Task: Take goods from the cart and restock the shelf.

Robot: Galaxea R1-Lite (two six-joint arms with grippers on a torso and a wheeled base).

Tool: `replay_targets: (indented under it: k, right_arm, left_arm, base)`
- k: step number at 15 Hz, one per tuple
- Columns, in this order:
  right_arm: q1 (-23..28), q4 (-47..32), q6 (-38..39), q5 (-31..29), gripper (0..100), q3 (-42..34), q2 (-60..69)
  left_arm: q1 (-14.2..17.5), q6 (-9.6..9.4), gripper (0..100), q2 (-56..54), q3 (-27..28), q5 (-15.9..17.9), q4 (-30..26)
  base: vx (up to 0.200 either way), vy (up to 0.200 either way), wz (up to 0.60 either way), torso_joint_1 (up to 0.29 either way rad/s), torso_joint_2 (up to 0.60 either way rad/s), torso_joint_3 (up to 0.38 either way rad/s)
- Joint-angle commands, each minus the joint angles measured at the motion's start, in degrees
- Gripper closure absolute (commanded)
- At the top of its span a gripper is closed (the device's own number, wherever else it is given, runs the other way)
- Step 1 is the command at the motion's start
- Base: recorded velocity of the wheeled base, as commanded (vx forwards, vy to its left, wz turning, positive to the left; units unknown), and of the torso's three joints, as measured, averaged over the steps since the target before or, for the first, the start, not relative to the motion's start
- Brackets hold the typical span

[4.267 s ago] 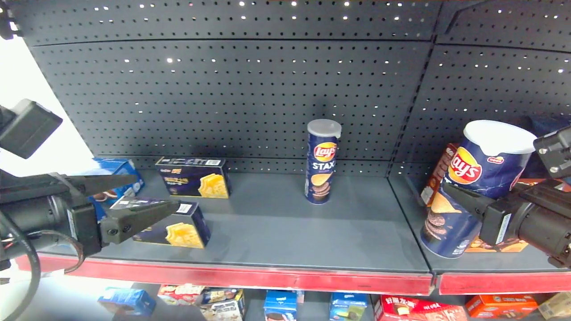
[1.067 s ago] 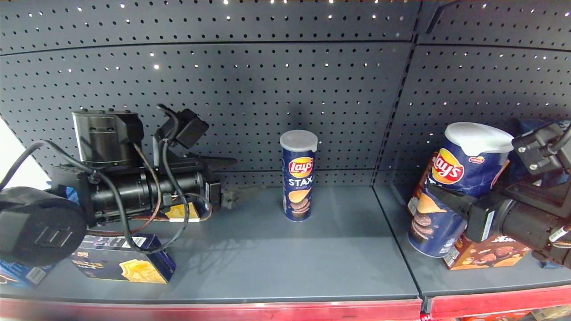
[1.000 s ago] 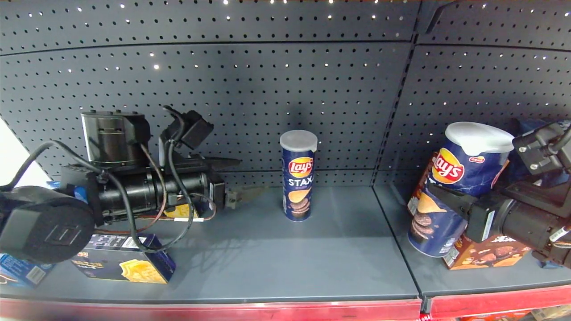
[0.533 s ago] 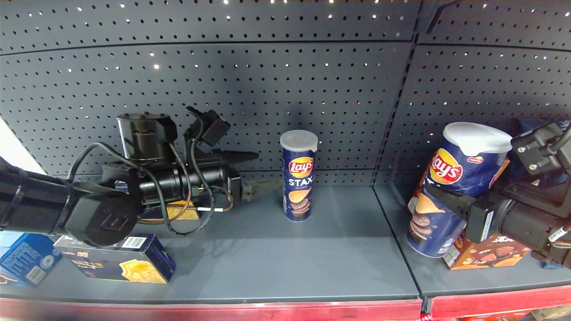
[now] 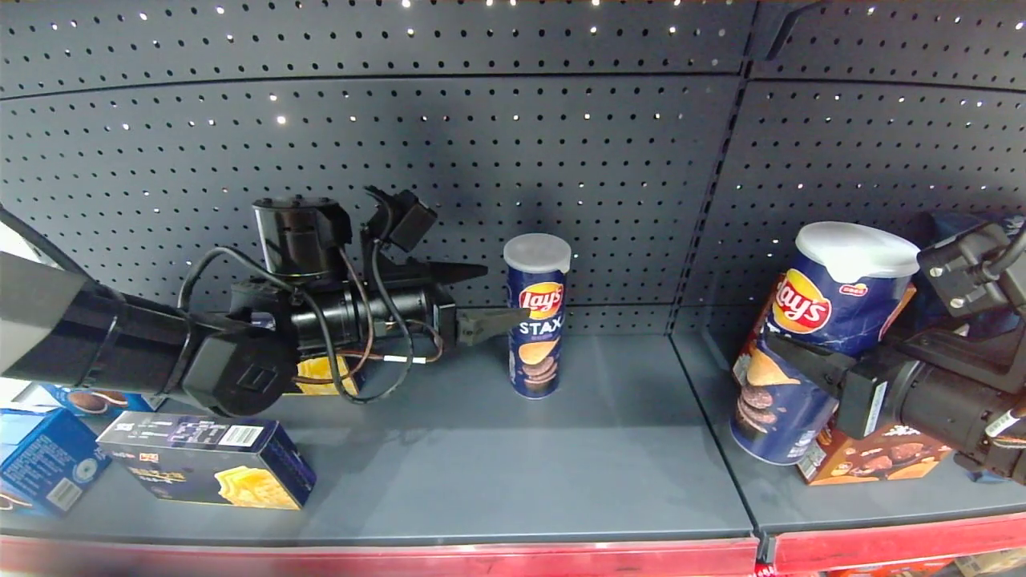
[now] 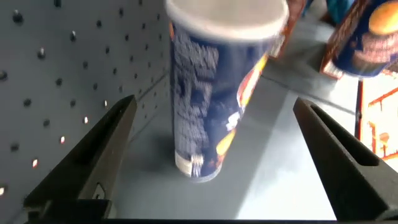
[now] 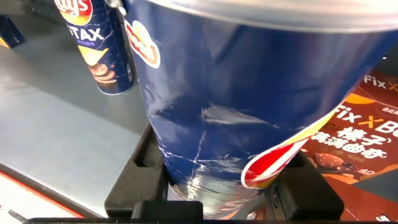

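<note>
- Head view: left gripper [image 5: 503, 293] was spread wide, its 2 fingers pointing toward the upright can [image 5: 535, 344] on the shelf [image 5: 561, 465], not yet around it.
- Farther right, the right gripper [image 5: 797, 361] clamped a second can [image 5: 842, 296], tilted, above the shelf's right section.

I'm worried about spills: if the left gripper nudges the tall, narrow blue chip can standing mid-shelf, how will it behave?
The tall blue chip can probably tips easily: it stands upright on a narrow base. Once down, its round body would likely roll. Its smooth printed wall may slip in the open left gripper.
</note>
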State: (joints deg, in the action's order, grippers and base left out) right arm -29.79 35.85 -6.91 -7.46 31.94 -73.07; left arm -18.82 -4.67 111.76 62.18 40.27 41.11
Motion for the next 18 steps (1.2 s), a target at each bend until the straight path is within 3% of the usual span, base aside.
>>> replay_targets:
  k: [1,13,18]
  right_arm:
    - [-0.09,0.01,-0.03,-0.01,100,0.23,0.12]
    - [0.09,-0.08,-0.03,-0.01,100,0.23,-0.05]
    - [0.17,-0.08,-0.03,-0.1,100,0.23,-0.05]
  left_arm:
    - [-0.87,0.36,0,2.32,2.06,-0.01,0.82]
    - [-1.13,0.54,0,9.53,10.33,-0.36,0.38]
    - [-1.3,1.68,0,11.02,13.67,-0.36,-0.94]
  base:
    - [0.0,0.0,0.0,0.0,0.0,0.0]
    - [0.0,0.0,0.0,0.0,0.0,0.0]
    - [0.0,0.0,0.0,0.0,0.0,0.0]
